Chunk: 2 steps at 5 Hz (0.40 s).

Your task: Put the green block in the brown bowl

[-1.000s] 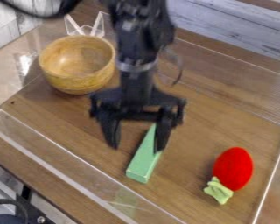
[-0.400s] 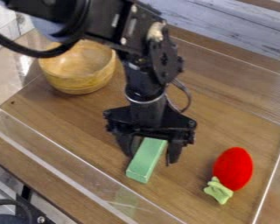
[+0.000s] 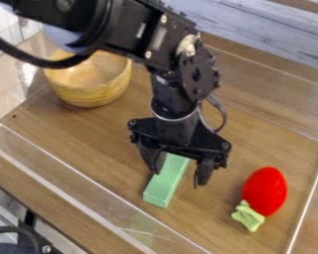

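Observation:
A long green block point(image 3: 167, 183) lies flat on the wooden table, near its front edge. My black gripper point(image 3: 178, 167) points down over the block's far end, open, with one finger on each side of it. The fingertips point(image 3: 203, 176) sit low, close to the tabletop. The block's far end is hidden behind the gripper. A brown wooden bowl point(image 3: 84, 79) stands at the back left, partly covered by the black arm point(image 3: 122, 30).
A red strawberry toy point(image 3: 264, 189) with a pale green leaf piece point(image 3: 248, 215) lies at the front right. A raised clear rim point(image 3: 69, 193) borders the table's front-left edge. Pale planks run behind the table at the back right.
The gripper has shifted right and toward the front, sunk lower and rolled, so its fingers now straddle the green block's far end. The arm swung in over the bowl. The block has not moved.

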Tool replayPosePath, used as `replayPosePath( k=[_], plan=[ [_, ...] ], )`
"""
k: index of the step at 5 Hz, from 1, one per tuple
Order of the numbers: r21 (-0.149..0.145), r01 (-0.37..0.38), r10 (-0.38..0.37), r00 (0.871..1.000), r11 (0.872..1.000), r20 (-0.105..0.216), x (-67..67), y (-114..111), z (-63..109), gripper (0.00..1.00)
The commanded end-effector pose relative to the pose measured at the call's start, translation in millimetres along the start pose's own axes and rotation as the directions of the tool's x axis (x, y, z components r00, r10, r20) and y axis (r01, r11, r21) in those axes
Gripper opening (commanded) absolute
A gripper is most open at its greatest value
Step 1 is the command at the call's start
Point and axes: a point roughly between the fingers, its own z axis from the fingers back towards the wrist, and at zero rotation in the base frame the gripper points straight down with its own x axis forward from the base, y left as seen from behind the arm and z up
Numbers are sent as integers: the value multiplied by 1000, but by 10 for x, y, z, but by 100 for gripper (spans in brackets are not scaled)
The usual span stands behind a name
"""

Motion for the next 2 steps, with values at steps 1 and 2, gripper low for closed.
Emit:
replayPosePath(
  k=[1, 2],
  plan=[
    [12, -19, 19, 1000, 1000, 24, -96, -197, 32, 100],
    [18, -57, 56, 998, 998, 34, -204, -305, 51, 100]
  ],
)
